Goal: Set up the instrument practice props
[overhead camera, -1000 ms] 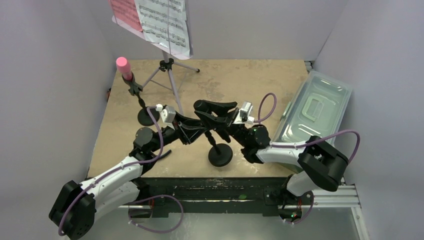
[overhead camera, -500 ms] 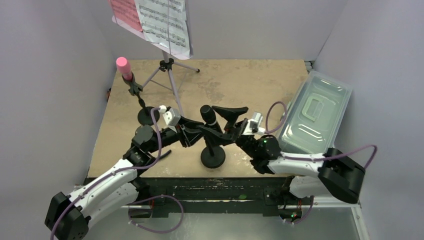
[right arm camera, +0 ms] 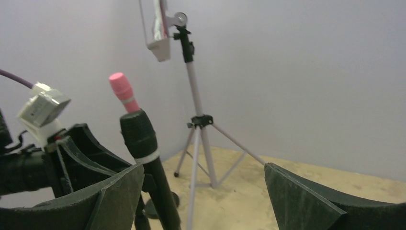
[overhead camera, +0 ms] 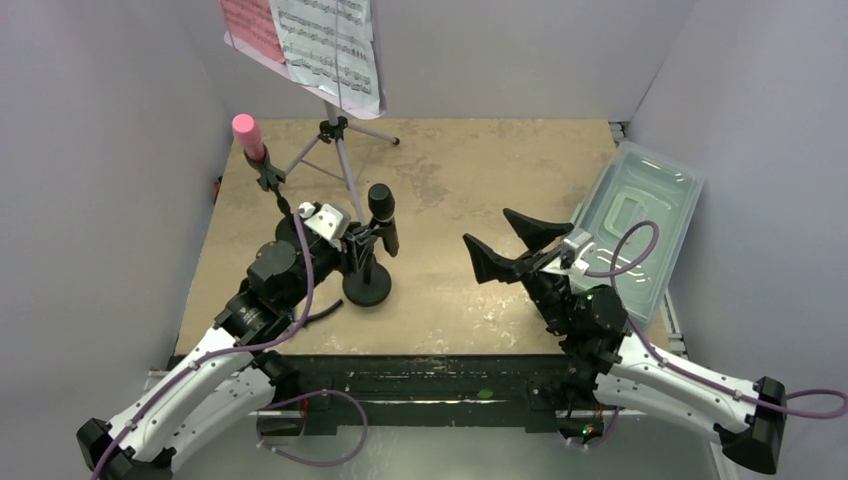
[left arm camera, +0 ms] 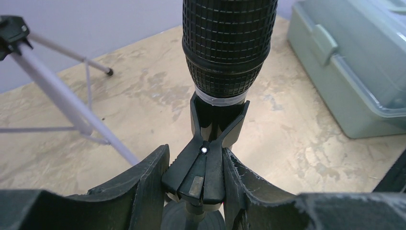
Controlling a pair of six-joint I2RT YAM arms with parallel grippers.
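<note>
Left gripper [left arm camera: 197,165]: pinching the clip [left arm camera: 213,122] under the black microphone [left arm camera: 227,43], which stands upright on its round-based pole [overhead camera: 367,290], left of table centre.
Right gripper [overhead camera: 487,227]: spread wide, holding nothing, just beside the tub.
Clear tub [overhead camera: 640,215]: right edge of the table.
Music stand [overhead camera: 333,128]: back left, with the pink and white pages [overhead camera: 325,45] on top.
Pink microphone [overhead camera: 246,133]: on its own pole, left of the tripod.

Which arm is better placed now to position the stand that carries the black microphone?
Left. The left gripper is closed on the black stand just under the black microphone. The right gripper is open and empty, away from it, near the clear tub.
</note>
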